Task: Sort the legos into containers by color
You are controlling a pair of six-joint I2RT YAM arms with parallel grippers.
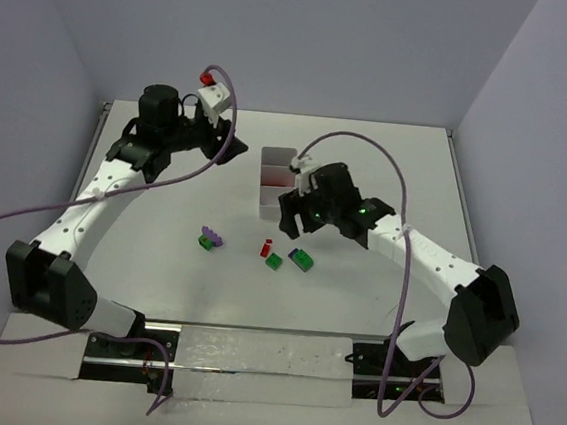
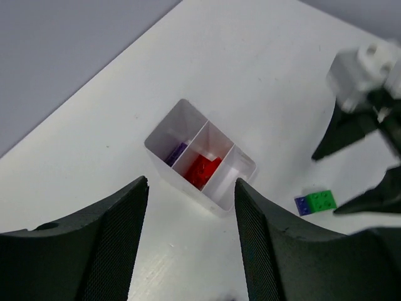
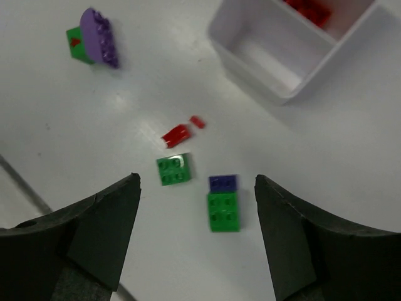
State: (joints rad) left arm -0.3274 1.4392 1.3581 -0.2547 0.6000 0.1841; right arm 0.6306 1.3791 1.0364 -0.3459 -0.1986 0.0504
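Near the middle of the tabletop, just on the near side of the white tray, the loose legos lie scattered: a green brick, a green-and-blue pair, red bits and, further left, a purple plate on green. The tray's far cell holds purple and its middle cell red; the near one is bare. Open and empty, the right arm's jaws hang over the greens. The left arm's jaws hover far left, also apart and empty. A pick looks to be in hand: descend, straddle one green brick, close.
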